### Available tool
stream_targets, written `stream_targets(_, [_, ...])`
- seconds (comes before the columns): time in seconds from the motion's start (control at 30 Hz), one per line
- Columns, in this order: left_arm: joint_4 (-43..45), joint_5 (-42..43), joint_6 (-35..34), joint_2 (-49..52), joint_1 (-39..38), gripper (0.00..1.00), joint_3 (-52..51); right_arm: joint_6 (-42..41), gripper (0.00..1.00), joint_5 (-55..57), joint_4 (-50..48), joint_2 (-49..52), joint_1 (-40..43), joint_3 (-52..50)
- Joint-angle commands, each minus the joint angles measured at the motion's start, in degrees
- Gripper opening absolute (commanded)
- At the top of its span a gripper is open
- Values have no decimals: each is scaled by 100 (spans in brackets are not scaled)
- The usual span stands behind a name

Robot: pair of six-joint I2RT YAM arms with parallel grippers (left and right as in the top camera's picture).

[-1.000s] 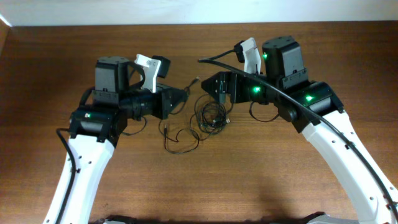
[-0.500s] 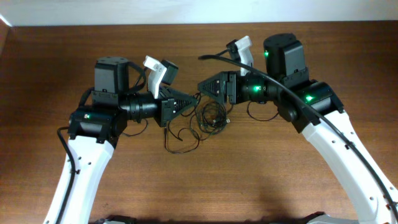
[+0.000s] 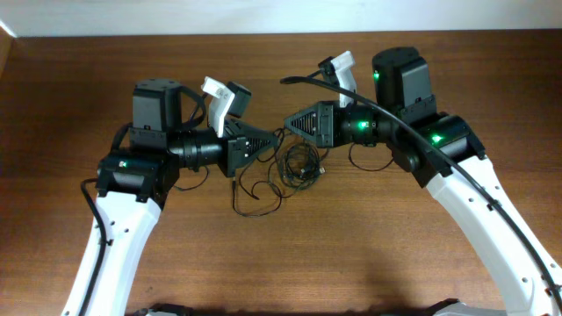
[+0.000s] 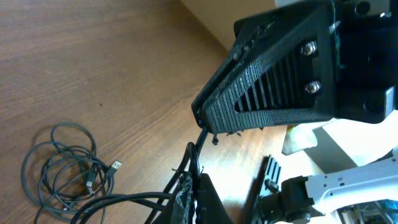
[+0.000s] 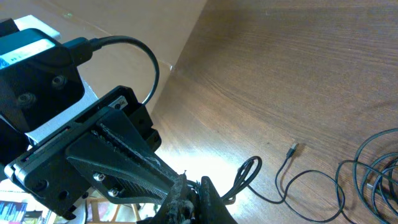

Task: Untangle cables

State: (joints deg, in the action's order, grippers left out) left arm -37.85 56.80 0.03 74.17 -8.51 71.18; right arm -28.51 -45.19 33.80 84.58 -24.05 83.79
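Note:
The cables lie as a small black coil at the table's middle, and a loose loop trails toward the front left. My left gripper and right gripper meet tip to tip just above the coil's far left side. In the left wrist view the left gripper is shut on black strands that run down to the coil with its USB plug. Seen from the right wrist, the right gripper is shut on a strand next to a small folded loop. A free plug end rests on the wood.
The wooden table runs to a pale wall at the back. Each wrist camera is partly blocked by the other arm's ribbed black finger. A thick black arm cable crosses over the right arm.
The right gripper has gone from open to shut on a strand. Both grippers rolled and moved in toward each other over the coil, and are still moving.

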Motion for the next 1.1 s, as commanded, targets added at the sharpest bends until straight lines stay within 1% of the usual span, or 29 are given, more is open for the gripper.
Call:
stream_targets(0.0, [168,426,-227,-81,4,0,87,33,4,96,-20,13,-103,22])
stream_targets(0.03, [243,492,-321,-81,4,0,90,33,4,181,-20,13,-151,22])
stream_targets(0.13, [564,468,-964,-81,4,0,87,37,4,238,-22,13,-256,22])
stream_targets(0.2, [614,415,-1016,-81,4,0,90,35,4,236,-20,13,-258,22])
stream_targets(0.27, [616,179,-1401,-81,4,0,87,35,4,236,-20,13,-258,22])
stream_targets(0.47, [802,192,-1843,-81,4,0,90,37,4,234,4,13,-262,22])
stream_targets(0.53, [938,192,-2142,-81,4,0,87,37,4,234,4,13,-262,22])
stream_targets(0.63, [1147,203,-2632,-81,4,0,87,37,7,234,15,13,-262,22])
stream_targets(0.7, [1239,240,-2765,-81,4,0,87,39,16,234,26,13,-262,22])
stream_targets(0.73, [1274,254,-2809,-81,4,0,87,39,24,234,24,13,-262,22])
stream_targets(0.77, [1320,286,-2833,-81,4,0,90,39,42,234,24,13,-262,22])
stream_targets(0.83, [1353,345,-2874,-81,4,0,90,39,58,234,24,13,-262,22])
stream_targets(0.97, [1394,350,-2946,-81,4,0,87,39,68,234,24,13,-262,22])
stream_targets(1.07, [1593,153,-3440,-81,4,0,90,39,72,234,24,13,-262,22])
